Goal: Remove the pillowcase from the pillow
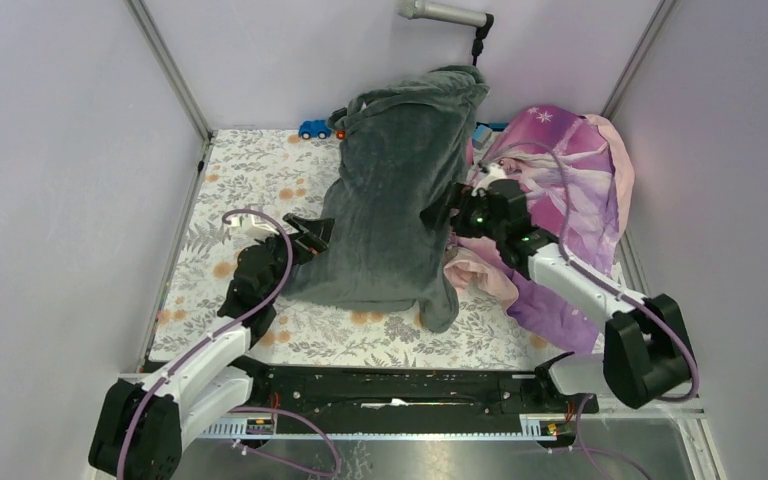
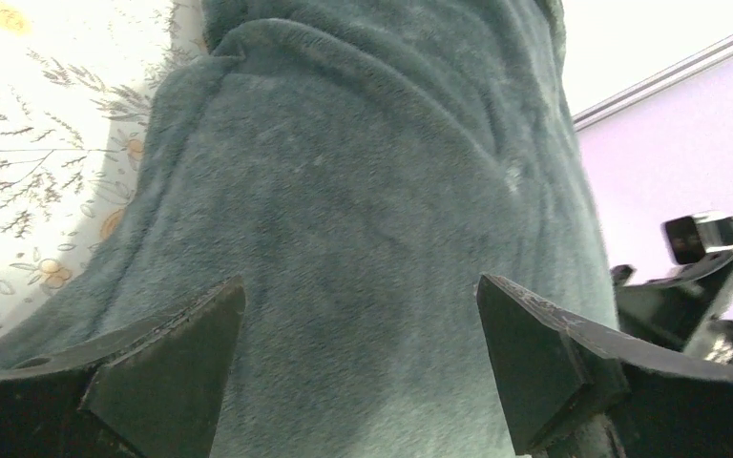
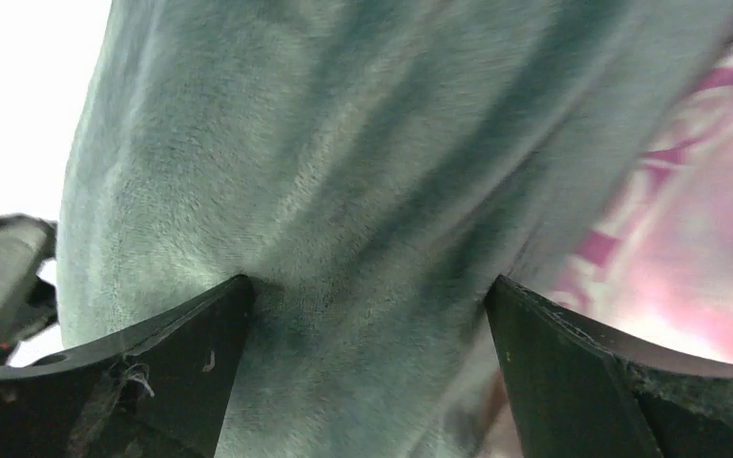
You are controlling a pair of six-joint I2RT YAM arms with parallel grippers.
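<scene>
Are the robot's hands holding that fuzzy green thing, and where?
Nothing is pinched. The left gripper and right gripper both have their fingers wide open, with the pillowcase bulging between them.

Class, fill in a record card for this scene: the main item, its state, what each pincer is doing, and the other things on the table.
main item: pillowcase, dark grey-green plush, lying bulky on the floral table
pillow: none of it shows; presumably inside the pillowcase
left pincer: open, at the pillowcase's left side
right pincer: open, at its right side, plush fabric in the gap between its fingers
other things: princess-print fabric heaped on the right; blue toy car at the far edge
</scene>
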